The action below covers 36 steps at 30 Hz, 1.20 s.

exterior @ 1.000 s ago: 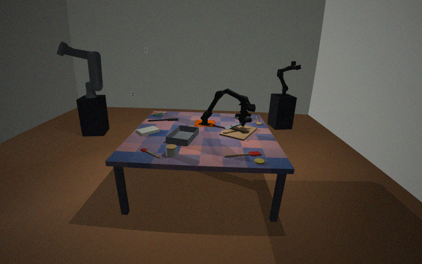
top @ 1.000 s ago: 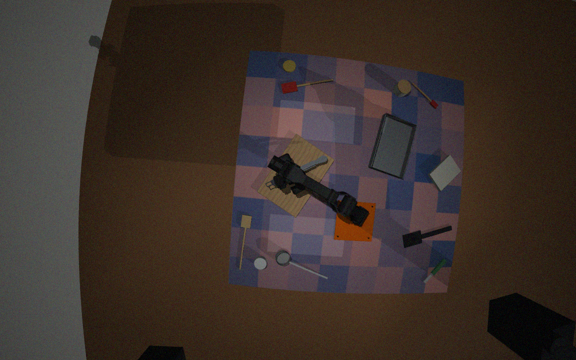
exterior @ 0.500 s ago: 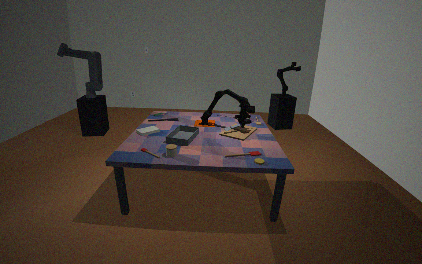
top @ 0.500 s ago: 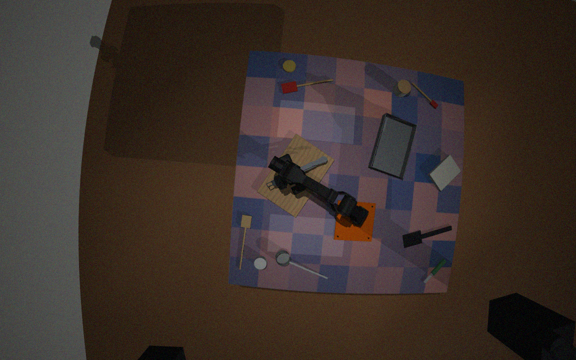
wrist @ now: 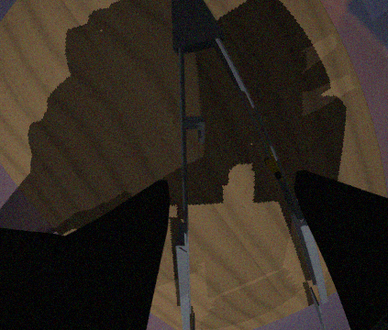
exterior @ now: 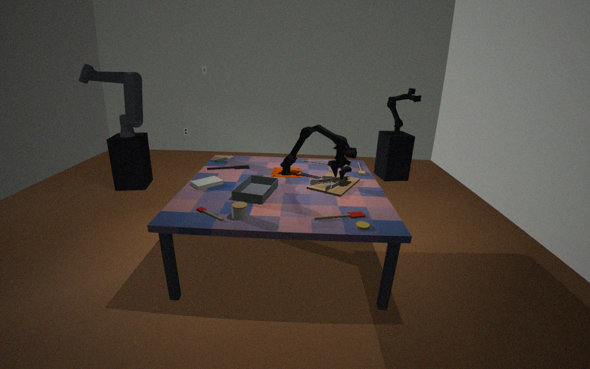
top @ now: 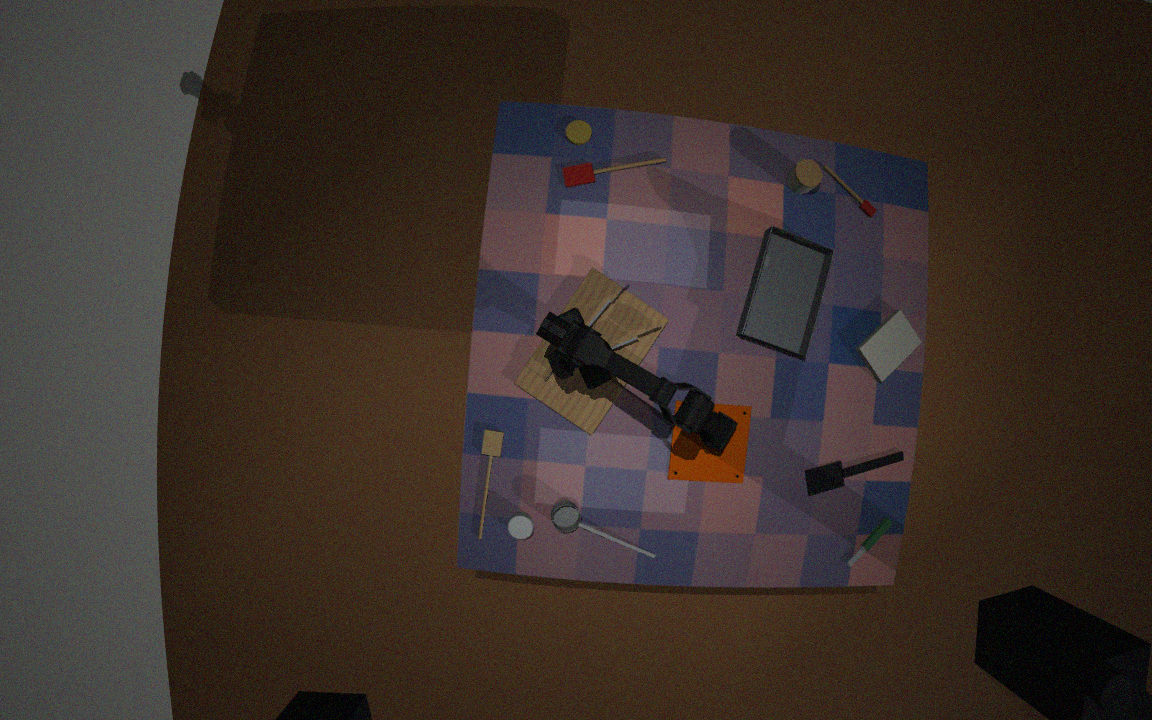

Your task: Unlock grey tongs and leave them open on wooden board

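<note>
my gripper (wrist: 233, 183) hangs over the wooden board (top: 562, 394) with its fingers spread wide and nothing pinched between them. the grey tongs (wrist: 243, 147) lie on the board below, splayed open in a v, hinge end away from my wrist camera and the two pale tips near the board's edge, reaching just past it onto the checked cloth (top: 705, 528). the roasting tin (top: 783, 291) sits apart on the cloth with nothing across it.
</note>
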Tool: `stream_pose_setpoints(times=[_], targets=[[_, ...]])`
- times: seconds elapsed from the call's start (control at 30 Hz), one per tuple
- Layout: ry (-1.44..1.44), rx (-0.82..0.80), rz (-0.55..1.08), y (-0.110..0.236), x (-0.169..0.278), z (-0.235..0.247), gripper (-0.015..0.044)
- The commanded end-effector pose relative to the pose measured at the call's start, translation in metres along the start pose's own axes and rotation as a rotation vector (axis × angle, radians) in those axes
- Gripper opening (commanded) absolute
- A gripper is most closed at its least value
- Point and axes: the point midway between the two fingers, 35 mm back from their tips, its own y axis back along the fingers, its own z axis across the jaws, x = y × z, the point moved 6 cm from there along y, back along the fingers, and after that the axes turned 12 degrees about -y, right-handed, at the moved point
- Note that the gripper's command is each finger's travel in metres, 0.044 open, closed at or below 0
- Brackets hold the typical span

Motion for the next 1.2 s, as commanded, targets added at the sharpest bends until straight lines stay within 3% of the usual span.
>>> stream_pose_setpoints(times=[0.0,0.1,0.27,0.6,0.87,1.07,1.17], targets=[[-0.001,0.002,0.002,0.0,0.0,0.0,0.0375],[-0.001,0.002,0.002,0.0,0.0,0.0,0.044],[-0.002,0.0,0.002,0.019,-0.002,0.021,0.044],[-0.007,-0.007,0.007,0.11,0.028,0.144,0.044],[-0.007,-0.005,0.003,0.114,0.029,0.146,0.044],[-0.007,0.036,-0.073,0.153,0.034,0.148,0.044],[-0.007,0.038,-0.077,0.155,0.034,0.148,0.044]])
